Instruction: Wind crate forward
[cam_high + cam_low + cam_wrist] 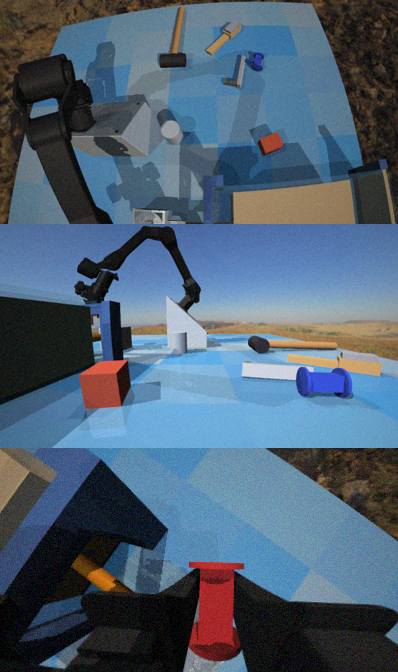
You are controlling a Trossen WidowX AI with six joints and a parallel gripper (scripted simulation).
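My gripper [213, 571] is shut on a red spool-shaped grip [216, 615] [96, 317], with a pale part below it; its lower end is hidden. The gripper is out of the top view. The silver winch [150, 216] shows at the bottom edge of the top view; whether a key sits in its hole cannot be told. An orange strap [100, 575] runs out under the blue steel frame [212, 199] [109, 331] [120, 503]. The tan box that looks like the crate [292, 202] [12, 480] lies behind the frame, with a gap to it in the top view, and looks flat.
A blue-gripped crank [239, 71] [324, 382], a black-headed mallet [173, 60] [259, 345] and a wooden-handled tool [217, 44] [359, 365] lie on the bench. A red block [270, 144] [101, 389], a white cylinder [171, 131] [179, 343] and a pale wedge [137, 134] [183, 331] also stand there.
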